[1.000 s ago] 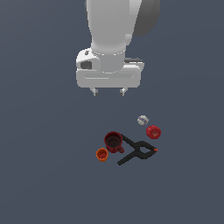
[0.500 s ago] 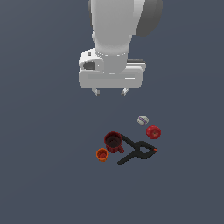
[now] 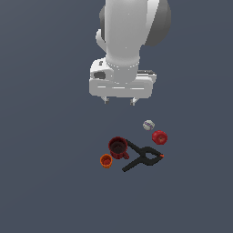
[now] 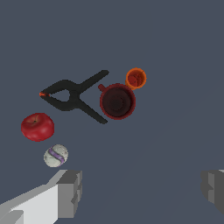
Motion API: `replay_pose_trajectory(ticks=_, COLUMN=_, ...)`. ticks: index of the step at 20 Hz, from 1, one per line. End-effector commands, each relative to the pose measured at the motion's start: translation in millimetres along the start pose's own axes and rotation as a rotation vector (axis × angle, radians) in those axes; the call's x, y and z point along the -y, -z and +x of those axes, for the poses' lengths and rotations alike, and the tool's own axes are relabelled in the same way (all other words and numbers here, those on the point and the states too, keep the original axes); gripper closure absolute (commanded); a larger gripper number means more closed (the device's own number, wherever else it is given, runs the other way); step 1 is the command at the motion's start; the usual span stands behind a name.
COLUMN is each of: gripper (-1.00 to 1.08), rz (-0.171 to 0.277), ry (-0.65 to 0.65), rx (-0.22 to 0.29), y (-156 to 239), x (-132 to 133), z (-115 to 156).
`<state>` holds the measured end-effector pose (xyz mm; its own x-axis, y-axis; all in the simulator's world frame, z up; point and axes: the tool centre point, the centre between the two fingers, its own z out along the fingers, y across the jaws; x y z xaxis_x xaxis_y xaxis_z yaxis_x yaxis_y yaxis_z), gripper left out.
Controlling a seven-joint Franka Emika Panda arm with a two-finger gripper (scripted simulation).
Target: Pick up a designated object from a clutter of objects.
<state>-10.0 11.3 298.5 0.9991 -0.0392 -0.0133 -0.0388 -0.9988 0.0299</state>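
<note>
Below open pincer (image 3: 120, 102): ball (image 3: 148, 125).

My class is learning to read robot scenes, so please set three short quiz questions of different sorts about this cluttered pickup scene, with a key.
1. True or false: the end effector already holds the ball.
2. Multiple choice: which thing lies nearest the ball? A) the orange cup B) the red apple-like object C) the dark red mug
3. Fill in: the black spring clamp lies between the apple-like object and the ____.

Key
1. False: it hangs open above the clutter, apart from everything.
2. B
3. mug
</note>
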Motion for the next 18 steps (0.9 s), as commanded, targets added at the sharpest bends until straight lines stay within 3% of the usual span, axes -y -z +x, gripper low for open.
replay_pose_trajectory(ticks=1, gripper=-0.92, rz=-0.001, ry=-0.032, rx=-0.001, y=-8, x=7, z=0)
replay_pose_trajectory(ticks=18, gripper=-0.92, rz=-0.005, ry=-0.319, rx=-0.010, y=-80, x=68, z=-9)
